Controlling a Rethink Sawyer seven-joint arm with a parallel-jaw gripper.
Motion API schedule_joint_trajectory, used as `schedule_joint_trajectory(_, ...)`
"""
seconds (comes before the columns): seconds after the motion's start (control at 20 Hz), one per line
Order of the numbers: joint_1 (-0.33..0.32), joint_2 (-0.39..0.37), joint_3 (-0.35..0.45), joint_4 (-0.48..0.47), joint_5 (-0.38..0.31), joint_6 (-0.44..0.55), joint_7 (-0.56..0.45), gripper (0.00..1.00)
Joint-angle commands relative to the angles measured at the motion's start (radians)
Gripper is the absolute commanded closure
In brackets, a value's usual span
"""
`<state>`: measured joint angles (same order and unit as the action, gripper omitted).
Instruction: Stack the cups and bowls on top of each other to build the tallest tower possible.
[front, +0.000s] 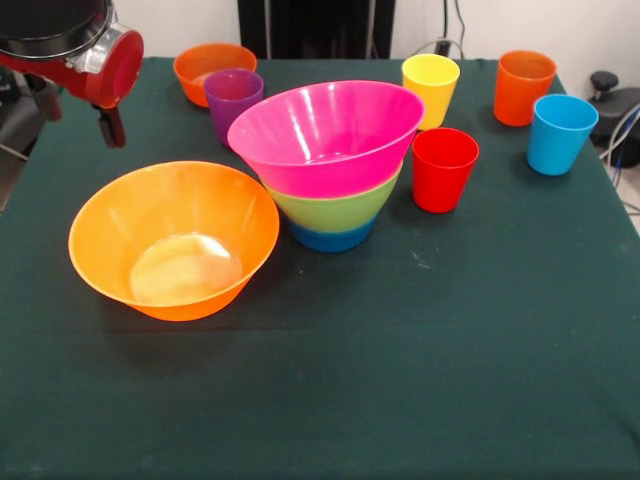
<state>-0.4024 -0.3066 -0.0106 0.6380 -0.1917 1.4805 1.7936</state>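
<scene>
One large orange bowl (174, 240) below pincer (110, 126), apart, tower (328, 165) beside.

**Near half open, far half crowded**

The green table (420, 400) lies bare along its whole near side and in front of the large orange bowl (172, 240). That bowl sits just beside the stacked tower (328, 165), leaving a narrow gap. The red cup (444, 168) stands close to the tower's other side. Behind, the purple cup (232, 100) and small orange bowl (213, 68) crowd together; the yellow cup (431, 88), orange cup (523, 87) and light blue cup (559, 133) stand apart, with passable gaps.
</scene>
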Motion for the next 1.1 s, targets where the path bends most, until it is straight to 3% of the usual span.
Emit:
schedule_joint_trajectory(0.05,0.008,-0.002,0.091,0.134,-0.002,-0.029,-0.180,0.00)
schedule_joint_trajectory(0.7,0.008,-0.001,0.095,0.116,0.004,-0.007,-0.171,0.00)
schedule_joint_trajectory(1.1,0.024,0.027,0.096,0.046,0.002,0.052,-0.143,0.00)
